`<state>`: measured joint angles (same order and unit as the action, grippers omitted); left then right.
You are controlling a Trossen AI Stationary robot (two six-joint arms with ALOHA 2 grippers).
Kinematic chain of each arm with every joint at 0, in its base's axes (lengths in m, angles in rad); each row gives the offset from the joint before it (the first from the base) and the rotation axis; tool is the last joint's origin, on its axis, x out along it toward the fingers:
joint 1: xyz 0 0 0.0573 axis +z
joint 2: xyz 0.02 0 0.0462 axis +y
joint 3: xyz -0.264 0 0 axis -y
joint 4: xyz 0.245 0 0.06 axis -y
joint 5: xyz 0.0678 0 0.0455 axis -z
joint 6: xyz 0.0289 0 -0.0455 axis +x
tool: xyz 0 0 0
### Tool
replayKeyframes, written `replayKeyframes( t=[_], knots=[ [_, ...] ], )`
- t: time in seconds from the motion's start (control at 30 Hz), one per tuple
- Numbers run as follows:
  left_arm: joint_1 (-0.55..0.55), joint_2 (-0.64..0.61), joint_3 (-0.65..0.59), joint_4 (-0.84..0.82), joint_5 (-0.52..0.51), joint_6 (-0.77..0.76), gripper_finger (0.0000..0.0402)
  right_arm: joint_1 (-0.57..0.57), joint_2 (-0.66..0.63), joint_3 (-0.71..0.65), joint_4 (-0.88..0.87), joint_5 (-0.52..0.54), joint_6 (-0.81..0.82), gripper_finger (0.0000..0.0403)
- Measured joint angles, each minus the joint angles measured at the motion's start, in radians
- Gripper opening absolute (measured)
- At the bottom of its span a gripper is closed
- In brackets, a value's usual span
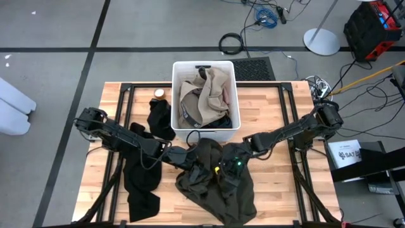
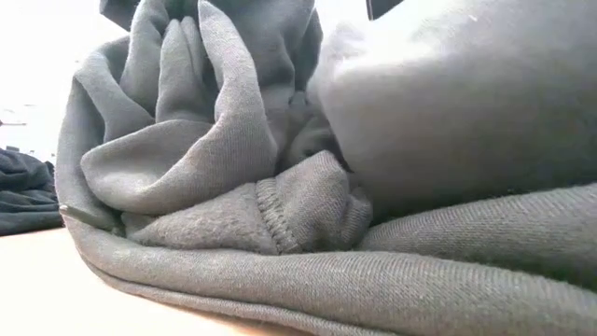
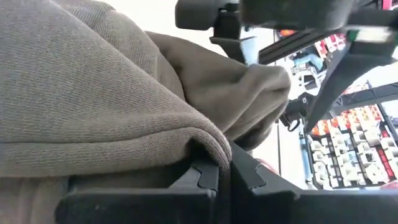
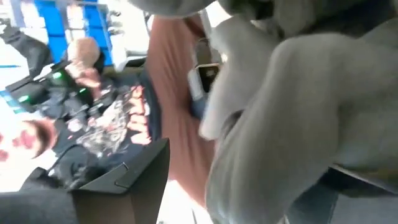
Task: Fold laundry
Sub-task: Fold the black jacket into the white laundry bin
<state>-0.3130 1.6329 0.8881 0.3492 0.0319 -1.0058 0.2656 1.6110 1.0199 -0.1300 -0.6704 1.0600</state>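
1. The left end effector [image 1: 179,154] sits at the near-centre of the tabletop [image 1: 278,183], its fingers [image 3: 205,180] pressed together on a fold of the dark olive-grey garment [image 1: 218,180]; the left wrist view shows the knit cloth draped over and pinched between them.
2. The right end effector [image 1: 229,166] is just beside the left one, on top of the same garment. The right wrist view shows its fingers [image 4: 124,180] spread wide, with pale-looking cloth bulging between and beyond them; whether the cloth is still caught on a finger cannot be told.
3. The dark olive-grey garment lies bunched directly under and around both end effectors, spreading from them toward the tabletop's near edge. In the low view its thick folds and a ribbed cuff [image 2: 280,210] rest on the wood.
4. A black garment [image 1: 140,183] lies on the far side of the left end effector from the right one, along the left arm.
5. Another black piece [image 1: 161,117] lies beyond the left end effector, touching the white bin [image 1: 175,95].
6. The bin stands beyond both end effectors and holds a beige-tan garment [image 1: 209,92] with darker cloth beneath it.
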Motion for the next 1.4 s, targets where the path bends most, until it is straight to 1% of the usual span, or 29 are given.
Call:
replayKeyframes(
  t=[0.07,0.17,0.27,0.37,0.5,0.6,0.67,0.73,0.83,0.9,1.0,1.1,1.2,1.27,1.33,1.4],
  knots=[
    [0.0,0.0,0.0,0.0,0.0,0.0,0.0011,-0.022,-0.009,0.004,-0.017,-0.02,-0.004,0.0247],
    [-0.001,0.0,0.0,0.0,0.0,0.0,0.0011,-0.058,-0.019,0.036,-0.049,-0.008,-0.054,0.0242],
    [-0.002,0.0,-0.001,-0.001,0.0,0.0,0.0011,-0.087,-0.035,0.101,-0.158,0.025,-0.142,0.024],
    [-0.002,0.0,-0.001,-0.003,0.003,0.0,0.0011,-0.111,-0.043,0.209,-0.392,0.124,-0.251,0.024],
    [-0.002,0.0,-0.001,-0.004,0.009,0.001,0.0011,-0.122,-0.044,0.378,-0.718,0.316,-0.358,0.024],
    [-0.002,0.0,-0.001,-0.004,0.018,0.001,0.0011,-0.07,-0.044,0.476,-0.874,0.442,-0.424,0.0239],
    [-0.002,0.0,-0.001,-0.004,0.019,0.001,0.0011,-0.004,-0.045,0.503,-0.93,0.484,-0.426,0.0239],
    [-0.002,0.0,-0.001,-0.004,0.019,0.004,0.0011,0.076,-0.045,0.505,-0.951,0.525,-0.395,0.0239],
    [-0.002,0.0,-0.001,-0.006,0.019,0.021,0.0011,0.21,-0.031,0.5,-0.98,0.64,-0.319,0.0239],
    [-0.002,0.0,-0.001,-0.014,0.019,0.021,0.0011,0.297,-0.02,0.481,-0.975,0.674,-0.258,0.0239],
    [-0.002,0.0,-0.001,-0.024,0.019,0.021,0.0011,0.421,0.007,0.445,-0.932,0.703,-0.171,0.0239],
    [-0.002,0.0,-0.001,-0.023,0.019,0.02,0.0011,0.528,0.055,0.411,-0.84,0.759,-0.155,0.0239],
    [0.002,0.0,-0.001,-0.021,0.019,0.018,0.0011,0.596,0.124,0.386,-0.741,0.817,-0.19,0.0239],
    [0.005,0.0,-0.001,-0.022,0.019,0.017,0.0011,0.621,0.176,0.385,-0.704,0.829,-0.206,0.0239],
    [0.005,0.0,-0.001,-0.021,0.019,0.017,0.0011,0.633,0.228,0.384,-0.677,0.814,-0.207,0.0239],
    [0.005,0.0,-0.001,-0.022,0.019,0.017,0.0011,0.634,0.272,0.384,-0.654,0.764,-0.195,0.0239]
  ],
)
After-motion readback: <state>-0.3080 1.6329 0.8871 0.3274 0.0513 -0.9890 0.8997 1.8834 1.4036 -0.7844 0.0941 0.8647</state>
